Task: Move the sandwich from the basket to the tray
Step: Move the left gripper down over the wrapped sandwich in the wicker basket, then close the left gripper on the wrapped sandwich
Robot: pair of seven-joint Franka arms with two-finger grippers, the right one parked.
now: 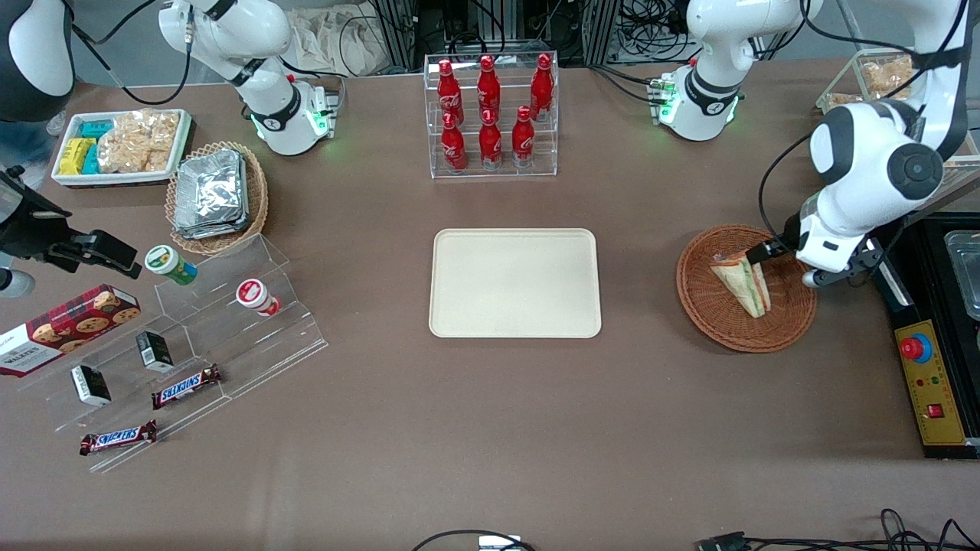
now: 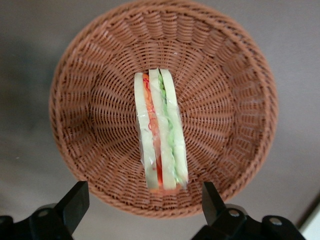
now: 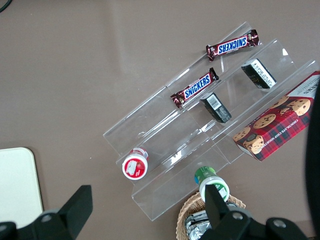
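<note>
The wrapped wedge sandwich [image 1: 741,285] [image 2: 160,131] lies in the round reddish-brown wicker basket [image 1: 727,330] [image 2: 100,105], with its green and red-orange filling layers showing on edge. My left gripper [image 1: 773,257] [image 2: 144,202] hovers over the basket. It is open, with its fingers wide apart and nothing between them, and it stands clear of the sandwich. The cream tray [image 1: 514,283] lies bare at the table's middle, toward the parked arm's end from the basket.
A clear rack of red bottles [image 1: 490,115] stands farther from the front camera than the tray. A black box with a red button [image 1: 930,383] lies beside the basket. An acrylic snack stand [image 1: 191,344], a foil-packet basket [image 1: 217,195] and a white dish [image 1: 122,145] sit toward the parked arm's end.
</note>
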